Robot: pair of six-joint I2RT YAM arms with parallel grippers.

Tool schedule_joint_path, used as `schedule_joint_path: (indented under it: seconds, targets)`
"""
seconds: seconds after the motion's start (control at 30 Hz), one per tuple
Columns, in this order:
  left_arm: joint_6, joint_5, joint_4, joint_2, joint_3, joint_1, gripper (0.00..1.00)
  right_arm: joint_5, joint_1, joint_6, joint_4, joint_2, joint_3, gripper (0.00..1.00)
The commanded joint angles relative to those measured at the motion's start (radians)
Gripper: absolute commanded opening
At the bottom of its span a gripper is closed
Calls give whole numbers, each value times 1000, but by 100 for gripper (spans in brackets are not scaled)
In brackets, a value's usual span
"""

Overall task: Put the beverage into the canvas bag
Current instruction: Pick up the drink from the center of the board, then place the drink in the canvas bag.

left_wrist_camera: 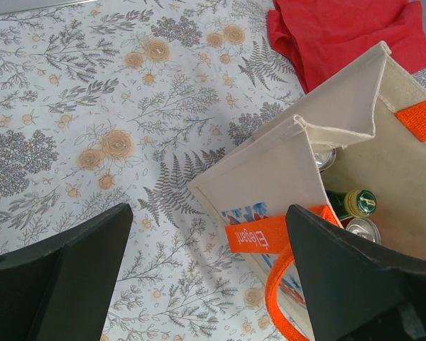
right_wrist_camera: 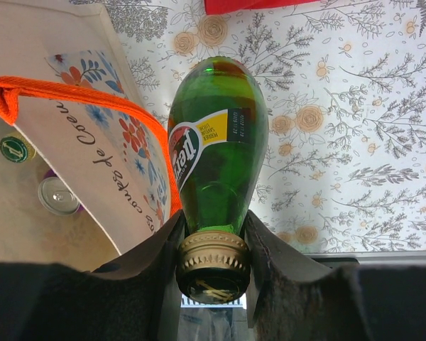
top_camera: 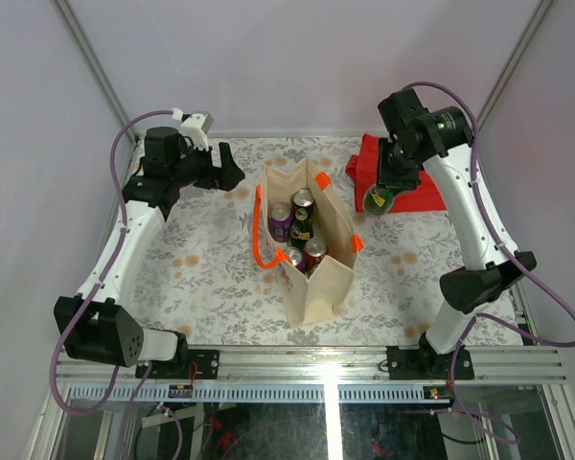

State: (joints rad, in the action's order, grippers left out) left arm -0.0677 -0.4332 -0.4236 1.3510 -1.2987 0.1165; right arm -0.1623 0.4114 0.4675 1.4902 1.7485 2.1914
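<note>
The beverage [right_wrist_camera: 216, 156], a green glass bottle, is clamped by its capped neck in my half-closed right pincer [right_wrist_camera: 213, 238]. It sits just right of the canvas bag [top_camera: 333, 230], by the near edge of the red cloth [top_camera: 364, 158], and seems to hang clear of the tabletop [top_camera: 201, 278], though I cannot be sure. My left pincer [top_camera: 236, 172] gapes wide, holding nothing, beside the bag's far left corner, and cans [top_camera: 281, 218] stand inside the bag.

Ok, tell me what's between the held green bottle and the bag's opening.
Only the side wall of the canvas bag and its orange handle, right beside the green bottle in the right gripper. Cans already fill part of the inside.
</note>
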Motion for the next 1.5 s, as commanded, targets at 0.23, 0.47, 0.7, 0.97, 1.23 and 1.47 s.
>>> schedule_joint_path:
  seconds: [0.23, 0.47, 0.7, 0.97, 1.23, 1.47]
  targets:
    - [-8, 1, 13, -18, 1, -2, 89, 53, -5, -41, -110, -142, 61, 0]
    - [-9, -1, 13, -13, -1, -3, 89, 82, -5, -39, -149, -168, 62, 0]
    - [-11, 1, 13, -10, -5, -2, 89, 106, -5, -31, -168, -172, 92, 0]
    - [-15, 1, 13, -13, -1, -2, 89, 129, -5, -23, -219, -201, 90, 0]
    - [-15, 1, 13, -11, -2, -2, 89, 177, -6, -18, -308, -251, 44, 0]
    - [-18, 2, 13, -15, 2, -1, 89, 238, -5, -18, -361, -274, 31, 0]
